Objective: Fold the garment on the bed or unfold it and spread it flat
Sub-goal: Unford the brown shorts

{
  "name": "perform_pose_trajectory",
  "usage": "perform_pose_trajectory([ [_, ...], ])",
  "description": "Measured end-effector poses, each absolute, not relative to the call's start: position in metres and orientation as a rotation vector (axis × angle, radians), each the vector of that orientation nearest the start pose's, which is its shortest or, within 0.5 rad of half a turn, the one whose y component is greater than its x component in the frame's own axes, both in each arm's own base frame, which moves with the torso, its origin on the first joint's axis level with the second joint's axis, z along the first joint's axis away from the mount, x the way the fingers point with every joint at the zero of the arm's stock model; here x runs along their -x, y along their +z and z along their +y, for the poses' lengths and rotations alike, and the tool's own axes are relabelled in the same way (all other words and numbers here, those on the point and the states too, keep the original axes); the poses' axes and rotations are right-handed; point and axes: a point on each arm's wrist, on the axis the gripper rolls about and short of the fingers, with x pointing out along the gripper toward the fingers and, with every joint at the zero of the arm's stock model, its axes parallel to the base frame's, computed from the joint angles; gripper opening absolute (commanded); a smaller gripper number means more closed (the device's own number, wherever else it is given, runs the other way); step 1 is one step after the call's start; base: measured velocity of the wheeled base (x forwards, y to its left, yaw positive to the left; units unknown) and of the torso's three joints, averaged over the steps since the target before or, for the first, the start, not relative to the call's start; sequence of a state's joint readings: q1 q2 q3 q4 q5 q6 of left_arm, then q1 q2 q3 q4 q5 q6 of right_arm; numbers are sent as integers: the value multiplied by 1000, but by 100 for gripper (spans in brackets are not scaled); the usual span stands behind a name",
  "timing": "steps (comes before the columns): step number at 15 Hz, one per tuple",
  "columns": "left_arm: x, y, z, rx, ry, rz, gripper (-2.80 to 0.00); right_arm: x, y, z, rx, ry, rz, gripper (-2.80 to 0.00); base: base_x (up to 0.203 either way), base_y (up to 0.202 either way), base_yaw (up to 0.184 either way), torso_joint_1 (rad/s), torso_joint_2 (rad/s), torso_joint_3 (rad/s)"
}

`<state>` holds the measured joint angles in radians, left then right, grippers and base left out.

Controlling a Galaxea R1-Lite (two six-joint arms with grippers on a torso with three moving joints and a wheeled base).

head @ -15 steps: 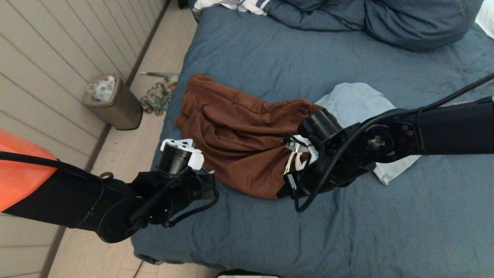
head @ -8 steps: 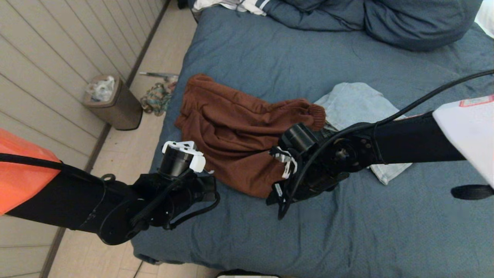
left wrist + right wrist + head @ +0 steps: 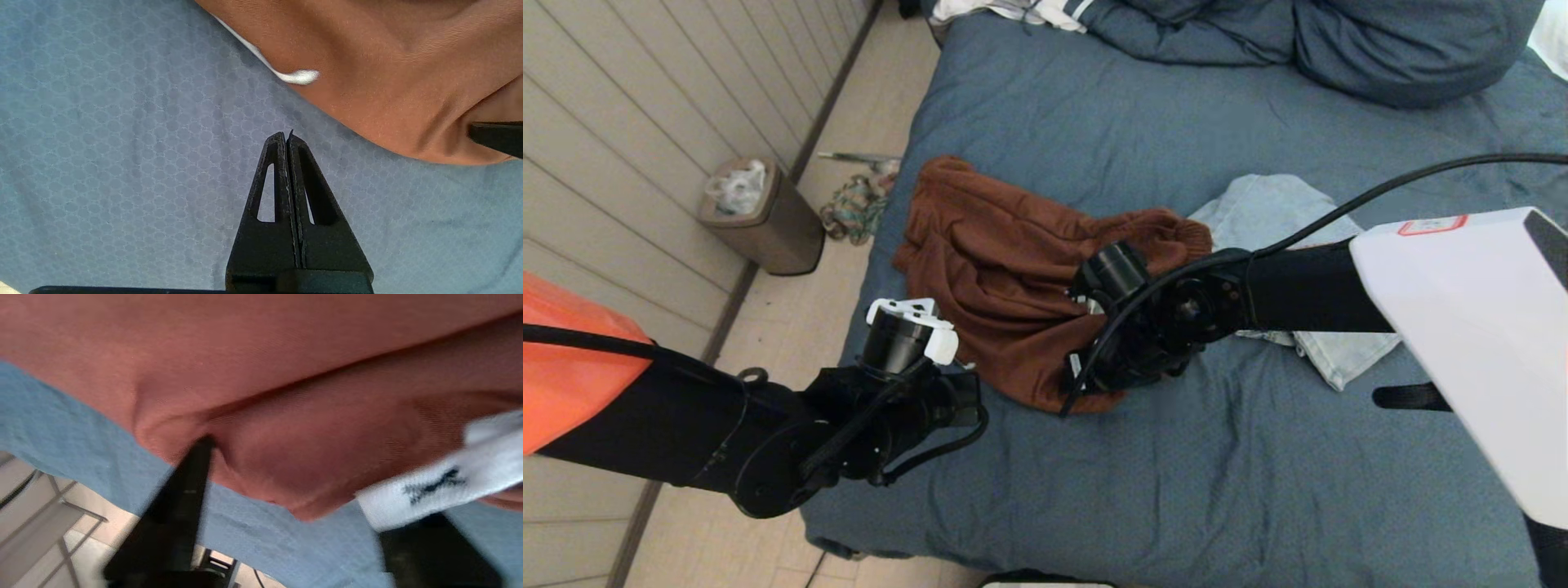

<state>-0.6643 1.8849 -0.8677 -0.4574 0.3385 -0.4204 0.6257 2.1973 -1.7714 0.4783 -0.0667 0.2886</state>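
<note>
A rust-brown garment [image 3: 996,269] lies crumpled on the left half of the bed [image 3: 1258,490], with a white drawstring [image 3: 300,76] at its near edge. My right gripper [image 3: 306,490] is open at the garment's near hem. One finger [image 3: 179,498] touches a brown fold, the other finger [image 3: 433,555] sits under a white tag [image 3: 445,482], and the fold hangs between them. In the head view the right wrist [image 3: 1135,327] covers that spot. My left gripper [image 3: 286,136] is shut and empty over the sheet, just short of the garment's near edge.
A pale blue cloth [image 3: 1282,220] lies right of the brown garment, partly under the right arm. Heaped blue bedding [image 3: 1339,41] fills the far end. On the floor left of the bed stand a bin [image 3: 760,216] and a striped cloth [image 3: 854,208].
My right arm has swung left and further over the brown garment, leaving its near folds in place. Its jaws stand wider than a second ago. The left arm has not moved.
</note>
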Motion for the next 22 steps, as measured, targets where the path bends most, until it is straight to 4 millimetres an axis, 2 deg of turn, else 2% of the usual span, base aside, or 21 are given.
perform_pose_trajectory([
  [2,-268,122,-201,137,-206,549,-280,-351,158,254,51,397,917,-280,0,0,0,0,0,0],
  [6,-269,120,-201,135,-206,553,-280,-353,172,260,18,426,870,-280,0,0,0,0,0,0],
  [8,-268,118,-201,133,-207,556,-280,-353,189,261,-12,464,826,-280,0,0,0,0,0,0],
  [11,-267,118,-203,142,-219,535,-280,-350,228,252,-82,536,719,-280,0,0,0,0,0,0],
  [14,-264,117,-206,139,-229,538,-280,-349,268,231,-226,517,585,-280,0,0,0,0,0,0],
  [17,-265,113,-209,137,-232,543,-280,-362,294,195,-412,427,473,-280,0,0,0,0,0,0],
  [22,-268,107,-212,132,-233,545,-280,-387,297,140,-531,271,426,-280,0,0,0,0,0,0],
])
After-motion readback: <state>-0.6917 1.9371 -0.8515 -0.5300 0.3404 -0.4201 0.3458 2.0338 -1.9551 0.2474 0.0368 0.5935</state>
